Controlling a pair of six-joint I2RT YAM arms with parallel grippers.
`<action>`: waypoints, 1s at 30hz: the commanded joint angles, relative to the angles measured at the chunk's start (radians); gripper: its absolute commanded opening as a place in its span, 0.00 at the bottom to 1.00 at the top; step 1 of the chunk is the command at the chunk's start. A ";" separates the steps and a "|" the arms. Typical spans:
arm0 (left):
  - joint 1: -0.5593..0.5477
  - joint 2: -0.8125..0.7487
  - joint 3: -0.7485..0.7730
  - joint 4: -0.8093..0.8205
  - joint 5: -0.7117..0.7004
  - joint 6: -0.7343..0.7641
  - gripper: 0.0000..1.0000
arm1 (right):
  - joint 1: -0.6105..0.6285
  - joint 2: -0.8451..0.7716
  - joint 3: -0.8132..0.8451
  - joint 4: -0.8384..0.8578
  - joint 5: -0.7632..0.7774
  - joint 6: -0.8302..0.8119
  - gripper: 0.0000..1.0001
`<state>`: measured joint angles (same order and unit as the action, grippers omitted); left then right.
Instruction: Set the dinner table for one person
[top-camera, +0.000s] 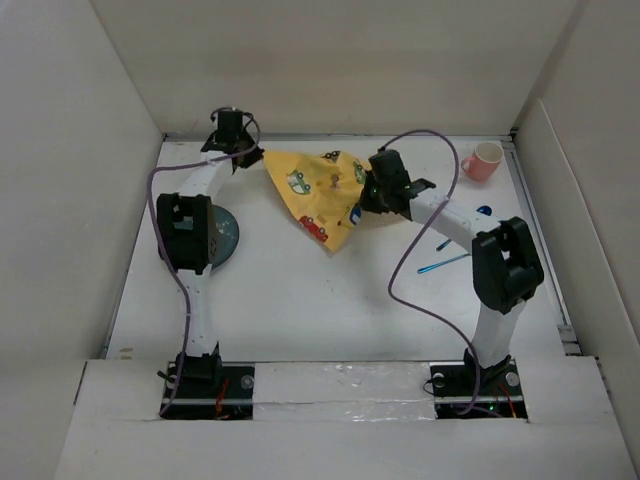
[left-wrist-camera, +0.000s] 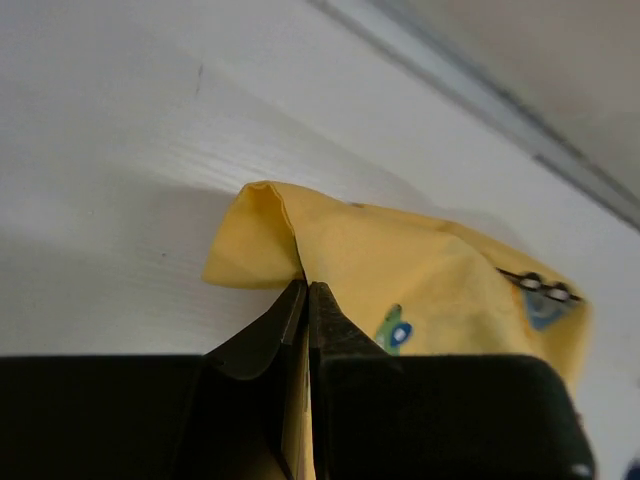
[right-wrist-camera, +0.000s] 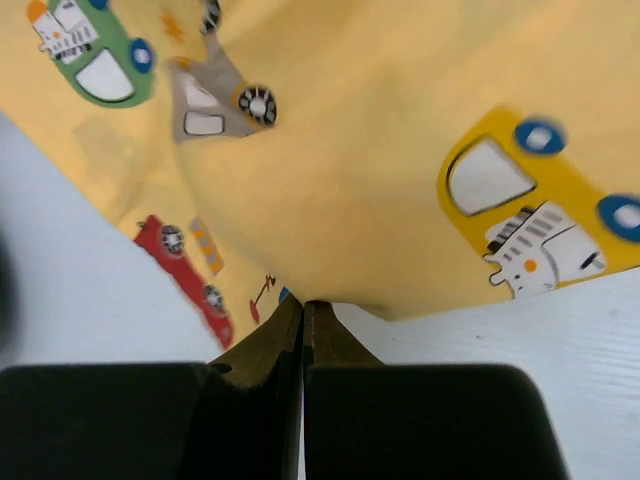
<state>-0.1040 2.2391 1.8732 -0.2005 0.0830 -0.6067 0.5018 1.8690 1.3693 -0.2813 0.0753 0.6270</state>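
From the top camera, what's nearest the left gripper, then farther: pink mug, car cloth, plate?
1. Car cloth, held by the left gripper, far side.
2. Plate, on the left side.
3. Pink mug, far right corner.

Dinner table: big flat matte-white rect. surface, level, beige walls on prob. three sides.

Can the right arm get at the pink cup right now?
Probably not yet. The way to the pink cup looks clear, but the right claw is shut on the yellow cloth.
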 joint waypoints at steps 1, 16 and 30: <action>0.035 -0.257 0.017 0.140 0.043 -0.037 0.00 | -0.034 -0.143 0.237 -0.068 0.044 -0.121 0.00; 0.033 -0.631 -0.322 0.323 0.125 -0.108 0.00 | -0.290 0.111 1.095 -0.576 -0.264 -0.265 0.00; -0.023 -0.742 -0.555 0.250 0.008 0.016 0.00 | -0.232 -0.160 0.528 -0.423 -0.291 -0.382 0.64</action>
<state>-0.1329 1.5711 1.4216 0.0402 0.1493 -0.6468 0.1551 1.9022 2.0838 -0.7258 -0.3645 0.3874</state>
